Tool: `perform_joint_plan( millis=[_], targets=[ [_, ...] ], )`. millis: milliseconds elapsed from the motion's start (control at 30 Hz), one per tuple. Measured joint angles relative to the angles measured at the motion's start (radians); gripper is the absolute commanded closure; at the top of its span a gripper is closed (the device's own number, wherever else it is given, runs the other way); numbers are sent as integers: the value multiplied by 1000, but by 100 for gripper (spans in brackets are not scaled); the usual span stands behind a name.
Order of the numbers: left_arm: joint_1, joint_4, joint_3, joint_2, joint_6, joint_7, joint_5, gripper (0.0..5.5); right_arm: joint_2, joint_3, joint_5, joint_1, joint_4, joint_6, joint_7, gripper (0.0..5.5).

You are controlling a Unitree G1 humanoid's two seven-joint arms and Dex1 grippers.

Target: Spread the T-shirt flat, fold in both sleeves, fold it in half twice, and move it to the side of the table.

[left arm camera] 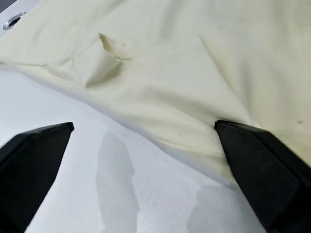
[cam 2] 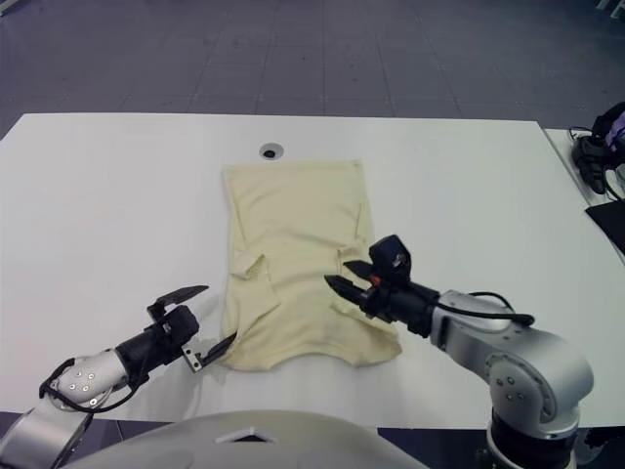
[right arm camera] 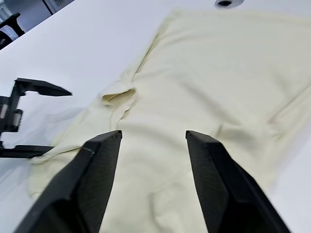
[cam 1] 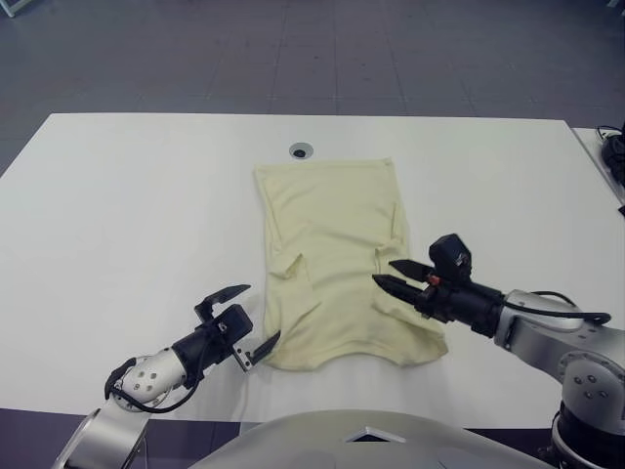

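With left gripper (cam 1: 262,313) splayed, empty, slide onto T-shirt (cam 1: 327,225) corner right at its inner tip. Lower right gripper (cam 1: 383,271), likewise agape and empty, to cloth edge beneath. Pinch both corners together, lift evenly toward far hem on table (cam 1: 117,215).

The left gripper (cam 1: 262,311) has two black pointy fingers, and behind it is a round silver wrist (cam 1: 151,376) with small dark dots and a looping black cable (cam 1: 115,376). The right gripper (cam 1: 383,271) is black too, with a small red spot (cam 1: 433,280) and a black box (cam 1: 451,256) on top. Behind it come a shiny grey arm (cam 1: 547,337) and a thin black wire (cam 1: 586,315).
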Motion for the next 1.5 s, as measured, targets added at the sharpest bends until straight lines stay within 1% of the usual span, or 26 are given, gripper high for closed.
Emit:
perform_joint_plan(
  millis=[100,133,200,300,367,400,467,533,600,733,867,967,1033,1067,1133,1267,1300,1367,1500],
  targets=[
    [-14,10,30,-16,-5,-4,-20,10,-154,23,-174,29,35,-194,44,211],
    [-31,17,42,-30,-1,-2,-30,10,-214,58,-246,67,56,-285,79,199],
    [-95,31,66,-50,7,3,-51,10,-295,141,-378,154,102,-465,150,162],
    [-202,62,73,-72,20,-2,-69,10,-349,245,-540,258,179,-680,202,101],
    [-251,90,63,-75,20,-11,-64,10,-377,303,-647,301,227,-797,214,70],
    [-282,124,38,-76,6,-20,-40,10,-406,350,-737,321,267,-884,215,56],
    [-311,188,-3,-74,-25,-28,9,10,-429,391,-834,329,307,-992,209,27],
    [-361,290,-59,-78,-80,-34,61,10,-437,428,-921,317,345,-1098,194,11],
    [-448,391,-102,-99,-142,-34,102,10,-427,453,-969,288,383,-1156,182,11],
    [-630,599,-155,-131,-239,-11,170,10,-356,478,-991,214,459,-1189,174,11],
    [-819,850,-187,-179,-309,20,215,10,-271,502,-1004,84,605,-1204,150,11],
    [-938,1017,-205,-192,-357,27,243,10,-206,510,-1019,-29,746,-1212,129,11],
    [-962,1061,-202,-189,-388,28,247,10,-184,510,-1024,-57,773,-1212,125,11],
    [-957,1058,-201,-186,-398,29,247,10,-179,510,-1024,-58,773,-1212,125,11],
    [-892,976,-182,-165,-399,29,244,10,-171,508,-1023,-45,741,-1199,132,11],
    [-664,687,-131,-95,-392,36,235,10,-136,481,-979,20,619,-1125,146,11],
    [-577,590,-108,-82,-375,44,235,10,-121,446,-947,41,561,-1088,145,11],
    [-470,479,-71,-62,-352,55,238,10,-113,384,-909,54,475,-1042,144,11],
    [-349,365,23,-19,-344,57,243,10,-124,280,-853,132,328,-978,167,11]
  ],
)
